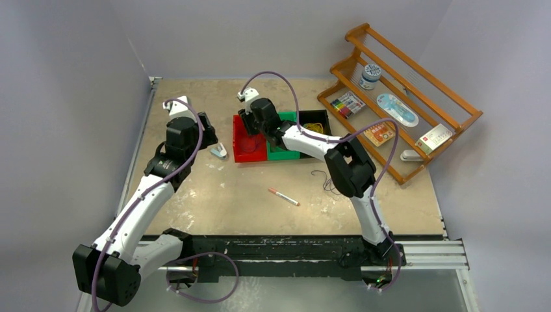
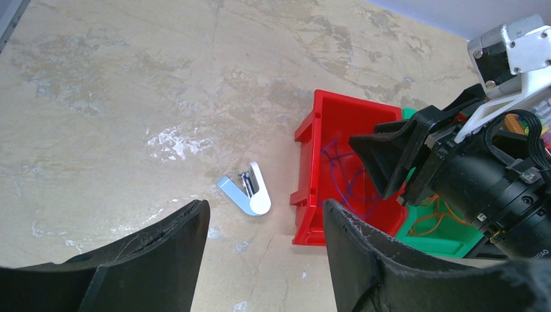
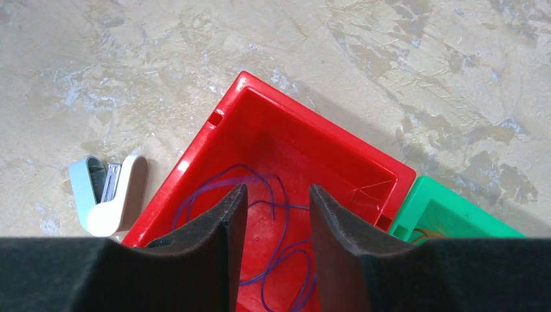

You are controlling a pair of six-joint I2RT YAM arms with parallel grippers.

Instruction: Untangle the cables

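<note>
While my right hand (image 3: 277, 195) hangs over the red bin (image 3: 325, 123), its fingers stand parted with nothing between them, so it is released, not grasping. Directly beneath it the purple cable (image 3: 282, 224) lies in loose loops on the bin floor, apart from both fingers. I judge the bins serve to keep each strand separate by colour: just to the side of this hand the green bin (image 3: 448, 201) holds an orange cable (image 2: 442, 218). Well behind the hand, back by its own elbow, a dark cable (image 1: 325, 181) lies loose on the bench (image 1: 214, 201), which I take to be the strand left to sort. My left hand (image 2: 265, 214) hovers wide open and empty, with a stapler (image 2: 250, 192) on the bench below it, clear of the right arm's path.
</note>
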